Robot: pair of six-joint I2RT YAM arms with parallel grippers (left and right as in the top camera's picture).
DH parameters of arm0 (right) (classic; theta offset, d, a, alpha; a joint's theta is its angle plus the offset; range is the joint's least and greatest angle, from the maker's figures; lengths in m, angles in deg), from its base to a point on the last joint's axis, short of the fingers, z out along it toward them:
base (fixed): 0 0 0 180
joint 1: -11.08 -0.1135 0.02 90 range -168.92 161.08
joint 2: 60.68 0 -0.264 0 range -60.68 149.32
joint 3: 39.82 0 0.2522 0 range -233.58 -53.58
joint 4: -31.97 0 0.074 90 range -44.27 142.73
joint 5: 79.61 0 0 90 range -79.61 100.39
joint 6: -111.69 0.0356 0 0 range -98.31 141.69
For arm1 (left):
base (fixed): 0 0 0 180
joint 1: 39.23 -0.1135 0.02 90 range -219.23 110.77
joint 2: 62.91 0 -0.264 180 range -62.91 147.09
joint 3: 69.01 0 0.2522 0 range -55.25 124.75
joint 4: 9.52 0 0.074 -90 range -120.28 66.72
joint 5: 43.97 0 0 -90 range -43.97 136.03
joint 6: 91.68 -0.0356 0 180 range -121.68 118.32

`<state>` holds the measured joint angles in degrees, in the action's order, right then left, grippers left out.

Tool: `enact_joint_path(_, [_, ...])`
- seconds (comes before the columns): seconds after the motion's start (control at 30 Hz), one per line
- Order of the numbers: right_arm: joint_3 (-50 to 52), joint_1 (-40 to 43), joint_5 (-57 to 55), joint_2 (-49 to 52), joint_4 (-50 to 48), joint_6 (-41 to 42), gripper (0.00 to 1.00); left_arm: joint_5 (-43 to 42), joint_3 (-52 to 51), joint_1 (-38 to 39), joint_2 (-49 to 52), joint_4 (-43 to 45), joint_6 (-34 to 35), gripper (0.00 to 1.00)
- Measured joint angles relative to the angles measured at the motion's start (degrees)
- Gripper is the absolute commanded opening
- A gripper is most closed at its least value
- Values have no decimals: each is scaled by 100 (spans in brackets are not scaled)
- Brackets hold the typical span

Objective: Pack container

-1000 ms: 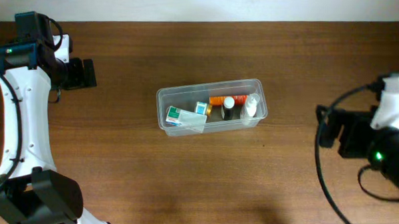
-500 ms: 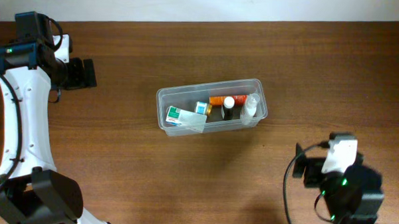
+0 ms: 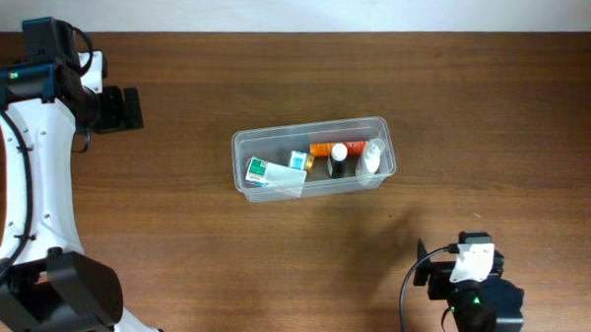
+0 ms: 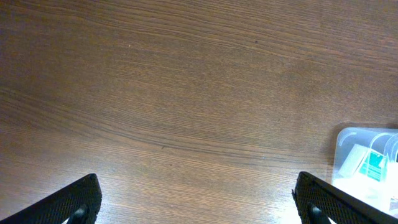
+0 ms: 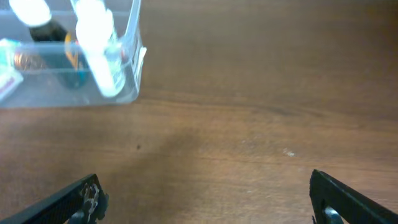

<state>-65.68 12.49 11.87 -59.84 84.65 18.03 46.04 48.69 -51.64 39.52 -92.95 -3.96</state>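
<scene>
The container (image 3: 313, 157) sits on the bench (image 3: 475, 113) near its middle, its long side tilted slightly, exactly where it was a second ago. Its contents have not shifted either: a green-and-white box (image 3: 259, 171) lies at its left end with a small gold-capped bottle (image 3: 298, 160) beside it. Further right are an orange bottle (image 3: 326, 148) and a dark bottle with a white cap (image 3: 338, 158), and a clear bottle (image 3: 372, 159) stands at the right end.

The right arm is what has changed. A second ago it was at the bench's right edge, level with the container. It has since swung down and inward to the bottom edge, below and to the right of the container and well apart from it. The right gripper (image 5: 211, 202) is spread wide with nothing between its fingers, and its camera sees the container's right end up and to the left.

The left arm has not moved. The left gripper (image 4: 199, 202) hangs over bare wood far left of the container, fingers wide apart and empty.
</scene>
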Motion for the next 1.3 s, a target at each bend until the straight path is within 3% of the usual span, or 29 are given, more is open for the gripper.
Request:
enact_joint_path(1.07, [262, 0, 96, 0, -20, -2, 98, 9, 0, 9, -2, 0, 0, 99])
enact_joint_path(1.2, [262, 0, 98, 0, -17, -2, 98, 50, 0, 570, -151, 2, 0, 99])
enact_joint_path(1.3, [262, 0, 98, 0, -20, 0, 98, 437, 0, 1482, -542, 52, -52, 100])
